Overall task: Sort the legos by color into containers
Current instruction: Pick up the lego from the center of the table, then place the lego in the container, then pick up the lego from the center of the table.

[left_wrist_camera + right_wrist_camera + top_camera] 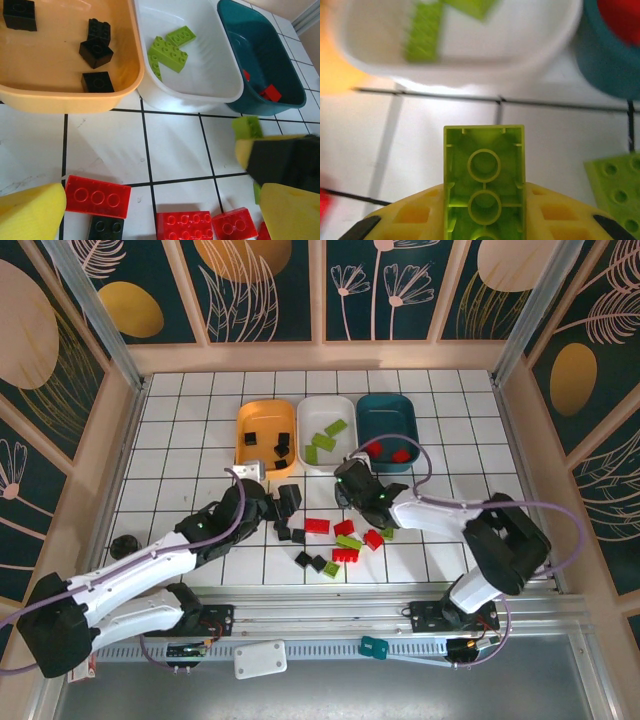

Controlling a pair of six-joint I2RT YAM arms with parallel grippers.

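Observation:
My right gripper is shut on a lime green lego, its hollow underside facing the camera, raised above the tiles just short of the white container. From above, this gripper hangs near the front of the white container and the teal container. My left gripper is open and high over loose red legos and a black lego. The orange container holds black legos, the white one green legos, the teal one red legos.
Loose red, green and black legos lie scattered on the tiles between the two arms. Another green lego lies on the tiles right of my right gripper. Wooden walls fence the tiled table on three sides.

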